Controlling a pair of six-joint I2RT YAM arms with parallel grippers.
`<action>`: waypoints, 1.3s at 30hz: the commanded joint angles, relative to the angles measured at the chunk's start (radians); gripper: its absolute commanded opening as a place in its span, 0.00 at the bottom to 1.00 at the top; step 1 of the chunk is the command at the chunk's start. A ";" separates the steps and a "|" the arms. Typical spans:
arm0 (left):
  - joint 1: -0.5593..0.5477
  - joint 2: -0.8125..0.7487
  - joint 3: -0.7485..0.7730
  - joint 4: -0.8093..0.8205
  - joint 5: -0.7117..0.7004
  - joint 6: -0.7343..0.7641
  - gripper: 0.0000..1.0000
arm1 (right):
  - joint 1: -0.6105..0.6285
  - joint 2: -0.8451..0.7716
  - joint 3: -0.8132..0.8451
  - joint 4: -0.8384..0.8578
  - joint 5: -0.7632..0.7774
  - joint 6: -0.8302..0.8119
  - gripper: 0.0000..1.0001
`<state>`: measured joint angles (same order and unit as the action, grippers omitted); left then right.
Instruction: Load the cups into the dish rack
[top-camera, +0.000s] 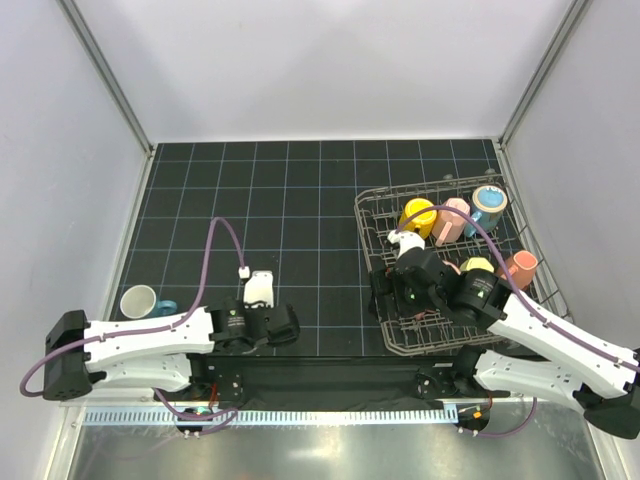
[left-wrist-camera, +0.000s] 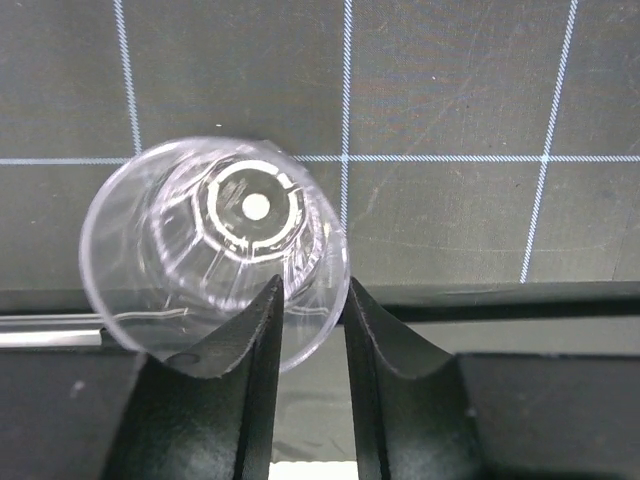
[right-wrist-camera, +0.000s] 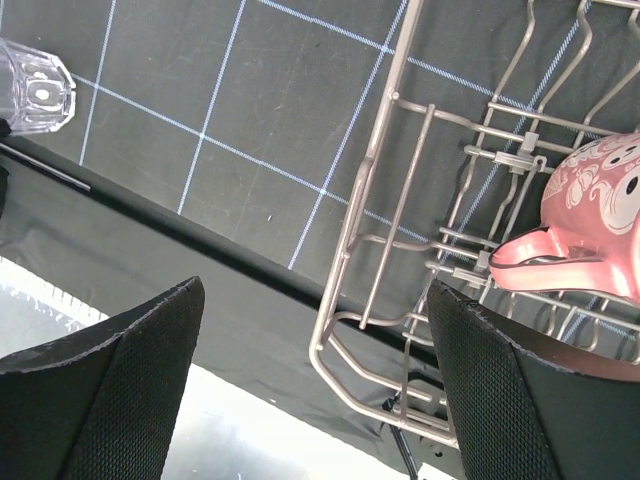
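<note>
A clear glass tumbler (left-wrist-camera: 215, 250) stands upright on the black gridded mat, mouth up toward my left gripper (left-wrist-camera: 312, 290). One finger is inside the mouth and one outside, not shut on the rim. The tumbler also shows in the right wrist view (right-wrist-camera: 38, 88). The grey wire dish rack (top-camera: 372, 205) stands at the right and holds an orange-yellow mug (top-camera: 417, 217), a pink mug (top-camera: 452, 220), a blue mug (top-camera: 487, 203), a pale yellow mug (top-camera: 477, 268) and a salmon mug (top-camera: 518, 266). My right gripper (top-camera: 383, 290) is open and empty over the rack's near-left corner (right-wrist-camera: 345, 330), beside a pink patterned mug (right-wrist-camera: 600, 225).
A pale mug with a blue handle (top-camera: 140, 300) stands on the mat at the far left, beside my left arm. Grey walls close in the mat on three sides. A metal strip (top-camera: 330, 415) runs along the near edge.
</note>
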<state>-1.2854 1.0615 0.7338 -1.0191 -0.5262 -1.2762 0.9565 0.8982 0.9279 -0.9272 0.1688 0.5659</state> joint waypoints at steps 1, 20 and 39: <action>0.000 0.012 -0.022 0.073 0.009 0.021 0.28 | 0.008 -0.015 0.008 0.034 0.011 0.031 0.91; 0.001 -0.471 0.138 0.439 -0.009 0.334 0.00 | 0.005 -0.076 0.049 0.149 -0.234 -0.127 0.91; 0.001 -0.519 0.012 1.333 0.578 0.463 0.00 | 0.007 -0.113 0.133 0.573 -0.655 -0.141 1.00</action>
<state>-1.2835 0.5060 0.7425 0.0463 -0.1398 -0.8288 0.9565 0.7799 0.9966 -0.4488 -0.4202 0.4431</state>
